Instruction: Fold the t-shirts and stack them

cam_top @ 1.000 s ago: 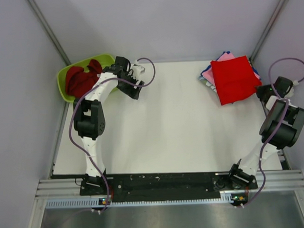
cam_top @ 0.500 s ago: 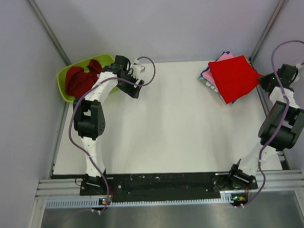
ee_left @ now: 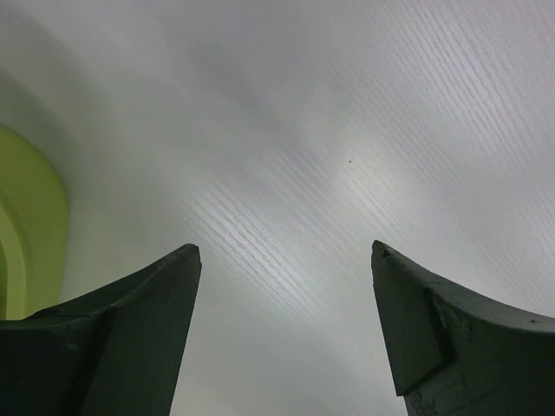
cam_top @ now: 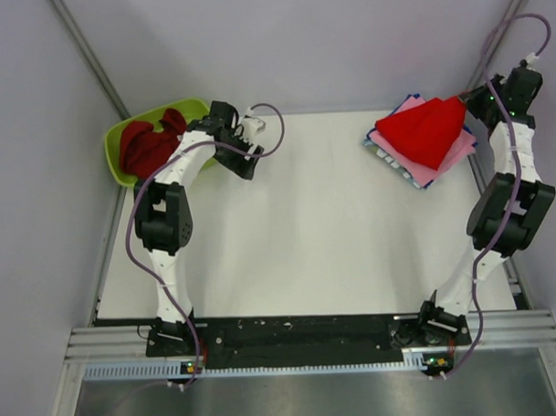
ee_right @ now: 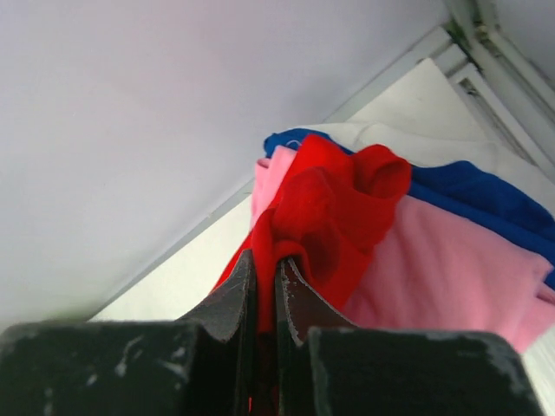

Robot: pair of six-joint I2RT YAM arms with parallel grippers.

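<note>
Right gripper is pinching the bright red t-shirt by its edge, bunched above the pink t-shirt on the far-right stack. I'd suggest lowering slowly and squaring the edges. Left gripper is hanging agape beside the tub.

at the far left corner of the table you have the tub, with a crumpled t-shirt in it. your left gripper hangs over bare table just right of the tub, fingers apart. at the far right corner lies the stack of t-shirts. the top t-shirt rests on it, its far right edge pinched in your right gripper and raised off the stack.
</note>
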